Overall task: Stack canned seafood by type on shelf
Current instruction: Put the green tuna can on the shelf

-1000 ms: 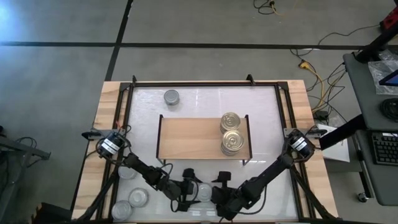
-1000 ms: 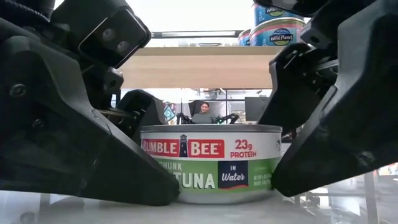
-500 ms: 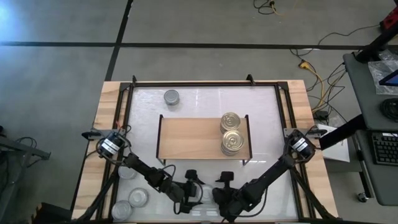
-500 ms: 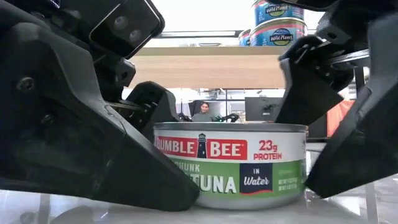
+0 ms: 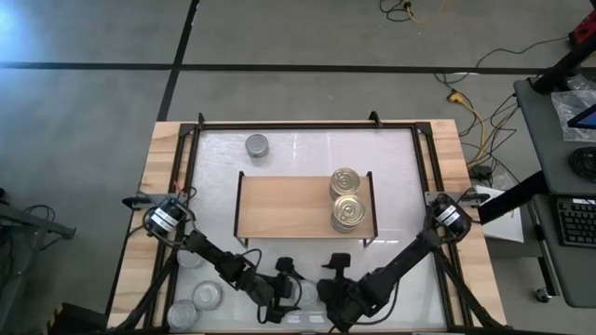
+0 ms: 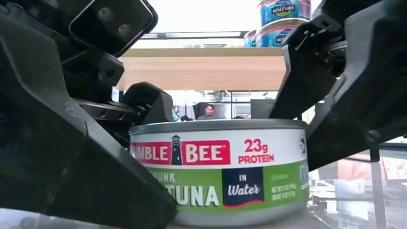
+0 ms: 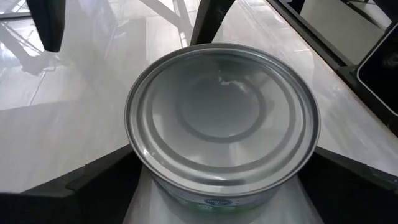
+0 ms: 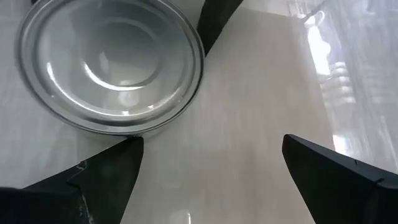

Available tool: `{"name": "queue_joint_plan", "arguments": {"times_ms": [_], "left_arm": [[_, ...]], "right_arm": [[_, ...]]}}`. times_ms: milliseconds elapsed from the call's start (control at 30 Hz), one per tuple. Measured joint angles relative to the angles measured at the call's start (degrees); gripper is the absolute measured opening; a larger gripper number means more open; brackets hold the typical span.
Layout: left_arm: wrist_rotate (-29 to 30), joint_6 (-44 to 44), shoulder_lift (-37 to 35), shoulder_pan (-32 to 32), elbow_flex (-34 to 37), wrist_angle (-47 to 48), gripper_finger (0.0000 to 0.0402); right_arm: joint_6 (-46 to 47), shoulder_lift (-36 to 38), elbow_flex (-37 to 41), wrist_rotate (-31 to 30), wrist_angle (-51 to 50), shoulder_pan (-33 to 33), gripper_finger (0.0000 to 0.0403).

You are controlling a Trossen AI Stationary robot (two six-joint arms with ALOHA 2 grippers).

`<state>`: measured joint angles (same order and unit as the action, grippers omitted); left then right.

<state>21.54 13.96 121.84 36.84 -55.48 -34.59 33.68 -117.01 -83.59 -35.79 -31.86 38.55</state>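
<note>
A silver-top tuna can (image 7: 221, 118) with a red and green label (image 6: 219, 172) sits near the table's front edge (image 5: 303, 290). My left gripper (image 7: 221, 180) comes at it from the table's left (image 5: 287, 288), one finger on each side. My right gripper (image 5: 331, 279) stands open just right of the can, nothing between its fingers (image 8: 211, 162); one fingertip (image 8: 127, 149) is close under the can's rim. The light-wood shelf (image 5: 279, 207) carries three gold-top cans (image 5: 345, 181) (image 5: 349, 214) at its right end. My left gripper has the can's round side wall (image 7: 146, 177) between its two fingers (image 7: 93, 193), which lie against opposite sides. The fingers come slanting down from the table's left. The can stays upright, top level, its base at table height; whether it is lifted I cannot tell.
One silver-top can (image 5: 256, 145) stands at the far left of the table. Several more (image 5: 207, 295) lie at the near left corner beside the left arm. The shelf's black legs (image 5: 365, 244) are just beyond both grippers. A person sits in the room behind (image 6: 208, 113).
The can has shifted together with my left gripper, first a little toward the table's right, then back left and closer to the near edge, staying upright. My right gripper has tipped and its fingers have risen from beside the can.
</note>
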Motion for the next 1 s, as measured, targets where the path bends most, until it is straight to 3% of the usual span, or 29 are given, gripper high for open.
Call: {"name": "queue_joint_plan", "arguments": {"times_ms": [667, 1000], "left_arm": [[3.3, 2.6, 0.0, 0.0, 0.0, 0.2, 0.0392], [6.3, 7.5, 0.0, 0.5, 0.0, -0.3, 0.0373]], "right_arm": [[-1.3, -2.6, 0.0, -6.6, 2.6, -2.3, 0.0380], [3.8, -1.7, -0.9, -8.6, -2.3, -1.7, 0.0380]]}}
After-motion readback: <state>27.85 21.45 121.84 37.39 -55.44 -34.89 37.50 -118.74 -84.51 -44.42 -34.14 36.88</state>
